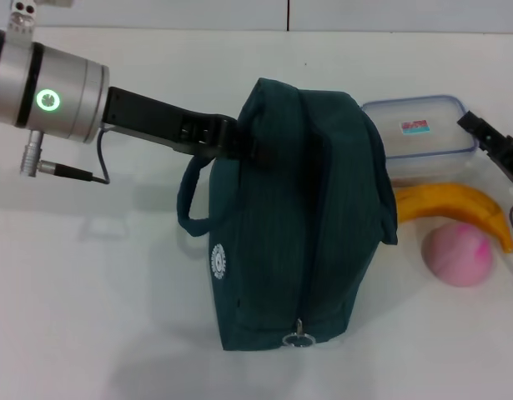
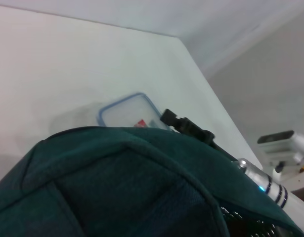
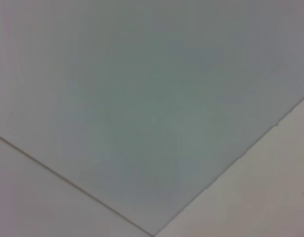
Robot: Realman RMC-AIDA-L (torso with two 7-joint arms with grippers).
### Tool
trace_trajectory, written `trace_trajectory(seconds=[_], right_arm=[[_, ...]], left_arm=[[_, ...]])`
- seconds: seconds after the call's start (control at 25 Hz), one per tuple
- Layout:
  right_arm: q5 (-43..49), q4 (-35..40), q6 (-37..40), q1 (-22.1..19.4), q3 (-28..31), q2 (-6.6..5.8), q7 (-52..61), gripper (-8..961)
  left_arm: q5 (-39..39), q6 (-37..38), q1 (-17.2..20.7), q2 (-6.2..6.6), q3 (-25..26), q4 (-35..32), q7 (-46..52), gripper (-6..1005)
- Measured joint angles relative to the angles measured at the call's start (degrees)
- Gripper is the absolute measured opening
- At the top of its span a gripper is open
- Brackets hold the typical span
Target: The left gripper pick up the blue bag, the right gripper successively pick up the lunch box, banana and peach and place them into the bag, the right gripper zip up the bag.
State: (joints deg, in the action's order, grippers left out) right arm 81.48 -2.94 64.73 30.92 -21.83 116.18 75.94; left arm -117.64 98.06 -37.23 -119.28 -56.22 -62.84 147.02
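The blue bag stands in the middle of the white table, with its zipper ring at the near end and one loop handle hanging on its left side. My left gripper reaches in from the left and is shut on the bag's upper left edge. The lunch box lies behind the bag to the right. In front of it are the banana and then the peach. My right gripper hovers at the lunch box's right edge. The left wrist view shows the bag, the lunch box and the right gripper.
The white table runs wide to the left of the bag and in front of it. The right wrist view shows only a pale surface with thin seam lines.
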Motion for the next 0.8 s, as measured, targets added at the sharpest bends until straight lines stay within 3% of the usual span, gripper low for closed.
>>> trace_trajectory(seconds=[0.8], right_arm=[[0.00,-0.46,-0.77,1.51,0.28,-0.01,0.09,596]], left_arm=[[1.11,0.06,1.91,-0.07,-0.65,0.00,-1.66,47]])
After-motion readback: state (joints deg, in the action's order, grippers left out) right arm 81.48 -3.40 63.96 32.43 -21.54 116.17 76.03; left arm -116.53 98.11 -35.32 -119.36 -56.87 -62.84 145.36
